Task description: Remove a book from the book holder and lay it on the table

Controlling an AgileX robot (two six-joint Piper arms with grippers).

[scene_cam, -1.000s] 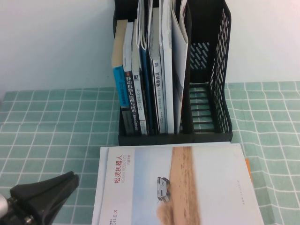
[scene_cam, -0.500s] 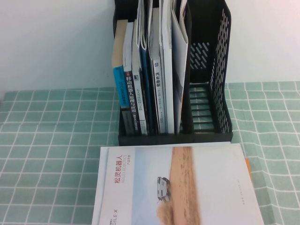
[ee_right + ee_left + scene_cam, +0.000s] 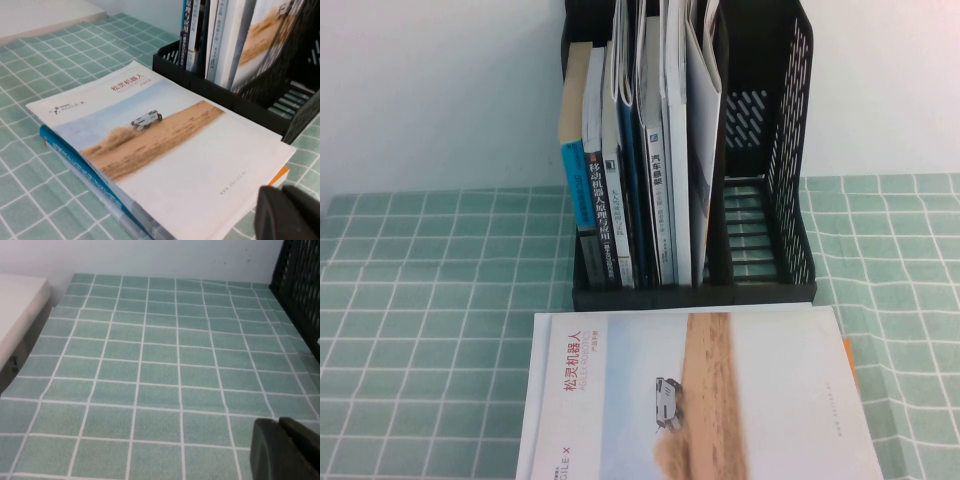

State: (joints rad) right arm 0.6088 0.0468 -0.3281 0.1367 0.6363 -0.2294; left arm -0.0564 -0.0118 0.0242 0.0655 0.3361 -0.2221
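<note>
The book [image 3: 700,400], pale cover with a sandy stripe and a tiny white car, lies flat on the table [image 3: 420,300] just in front of the black book holder [image 3: 790,150]. The right wrist view shows the book [image 3: 165,145] resting on other flat books, with the book holder [image 3: 240,107] behind it. My right gripper [image 3: 280,192] is shut and empty, hovering off the book's near corner. My left gripper [image 3: 277,424] is shut and empty over bare cloth, with the book holder's [image 3: 300,285] side wall off to one side. Neither gripper shows in the high view.
Several upright books [image 3: 630,200] fill the holder's left compartments; its right compartment [image 3: 755,220] holds nothing. A blue-edged book [image 3: 75,160] and an orange edge [image 3: 280,175] stick out under the book. A white ledge [image 3: 20,310] borders the cloth beside the left arm.
My left gripper, at the lower left of the high view a second ago, has withdrawn out of that view. The book and the holder have not moved.
</note>
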